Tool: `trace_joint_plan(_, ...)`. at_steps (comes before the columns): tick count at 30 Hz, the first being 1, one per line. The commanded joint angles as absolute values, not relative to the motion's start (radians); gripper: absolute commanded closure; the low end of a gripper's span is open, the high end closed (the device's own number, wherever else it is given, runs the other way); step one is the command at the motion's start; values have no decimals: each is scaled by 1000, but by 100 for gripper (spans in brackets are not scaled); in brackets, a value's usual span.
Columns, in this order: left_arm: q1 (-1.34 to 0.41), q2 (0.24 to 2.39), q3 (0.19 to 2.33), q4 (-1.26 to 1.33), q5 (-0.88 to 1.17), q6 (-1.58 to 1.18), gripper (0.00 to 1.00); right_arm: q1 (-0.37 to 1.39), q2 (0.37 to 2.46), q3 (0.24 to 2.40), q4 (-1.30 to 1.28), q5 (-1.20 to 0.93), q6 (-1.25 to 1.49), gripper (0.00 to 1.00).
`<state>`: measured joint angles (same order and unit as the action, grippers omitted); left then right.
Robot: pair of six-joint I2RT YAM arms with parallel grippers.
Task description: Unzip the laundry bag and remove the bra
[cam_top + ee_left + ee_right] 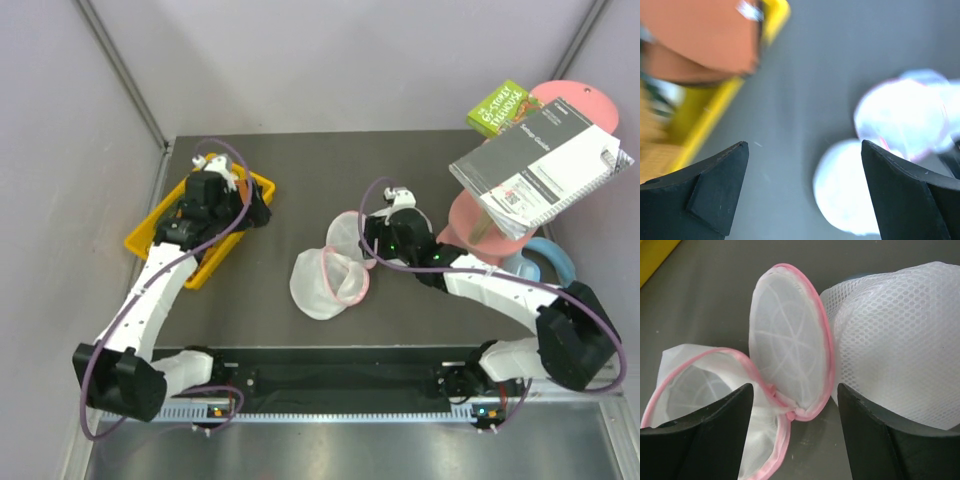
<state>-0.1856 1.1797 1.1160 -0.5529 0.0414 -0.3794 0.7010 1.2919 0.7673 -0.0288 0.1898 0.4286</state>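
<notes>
At the near edge of the bench both arm bases sit side by side, and only the top view shows how the arms spread: the left one reaches far left, the right one bends in toward the middle.

The laundry bag lies mid-bench, unzipped and folded open. From above it is a pale blob with pink rims. The right wrist view shows more: one half lies low with its hollow up, the other stands nearly upright, and the two are joined at a pink hinge. Only white mesh shows inside them. The right fingers are spread wide on either side of that hinge and grip nothing. Just beside the upright half is a plain white mesh dome.

Farther left, the left fingers are also parted and empty. From above they hang over the yellow tray. The left wrist view shows a reddish-brown piece in the tray and a blurred orange-yellow patch. I cannot tell whether that patch is the bra.

At the far right stand a pink stand, a spiral notebook and a green book.
</notes>
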Motion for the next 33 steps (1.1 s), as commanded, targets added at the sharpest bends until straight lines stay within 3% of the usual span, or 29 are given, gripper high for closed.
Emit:
trace_joint_plan(1,-250,1147,1011,-486,130,-477,1,655,1353,822,92,153,396,34)
trace_joint_plan(8,-298,1109,824,-437,181,-535,1,646,1417,833,123,120,374,44)
trace_joint_plan(14,-302,1103,706,-414,212,-555,1,644,1451,842,121,123,368,60)
trace_joint_plan(17,-305,1098,655,-381,251,-578,1,644,1476,854,107,135,354,71)
trace_joint_plan(20,-313,1089,608,-347,273,-604,1,644,1493,868,103,144,345,90)
trace_joint_plan(23,-324,1080,578,-347,261,-614,1,644,1505,890,89,152,330,100)
trace_joint_plan(33,-325,1091,503,-273,253,-644,1,661,1411,890,92,199,250,100)
